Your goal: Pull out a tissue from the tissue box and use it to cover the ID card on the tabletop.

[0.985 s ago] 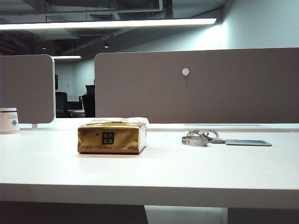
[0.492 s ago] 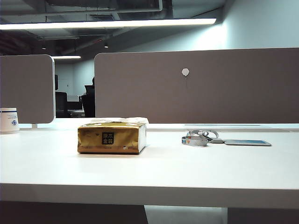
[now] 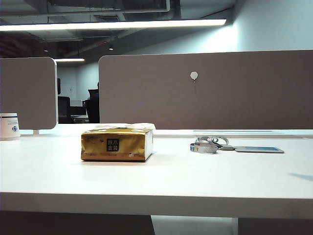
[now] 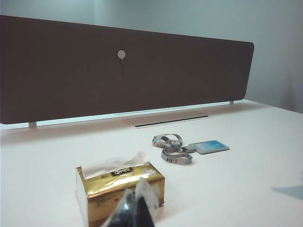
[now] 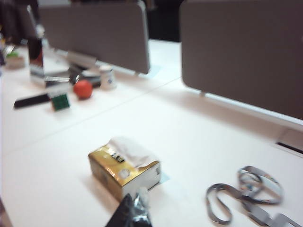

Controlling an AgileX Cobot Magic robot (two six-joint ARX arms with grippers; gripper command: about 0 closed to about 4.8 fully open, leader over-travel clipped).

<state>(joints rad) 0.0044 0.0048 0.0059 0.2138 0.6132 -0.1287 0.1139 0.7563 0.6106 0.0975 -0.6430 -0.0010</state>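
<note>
The pack (image 3: 117, 144) lies on the surface (image 3: 156, 181) left of centre, a white tuft (image 3: 128, 126) standing out of its top slot. No sheet has been drawn yet. The card (image 3: 259, 150) lies flat well to the right, its coiled lanyard (image 3: 208, 145) between it and the pack, apart from both. A white cup (image 3: 9, 126) stands at the far left edge, clear of the work.

Step in hand, as judged: approach to the tuft for the pull. To do it well, a claw should come down over the slot, open just before the tuft, pinch only the raised paper and not the gold wrap, then draw up and away steadily so one sheet comes free. The pack is soft and light and may lift with the sheet; the other claw could steady it.

Neither arm shows in the room view; only a faint shadow falls on the surface at the right edge. The left claw (image 4: 135, 208) shows as dark closed tips low and near the pack, holding nothing. The right claw (image 5: 132, 210) looks down on the pack from above; its tips meet, empty. Its view is blurred.
</note>
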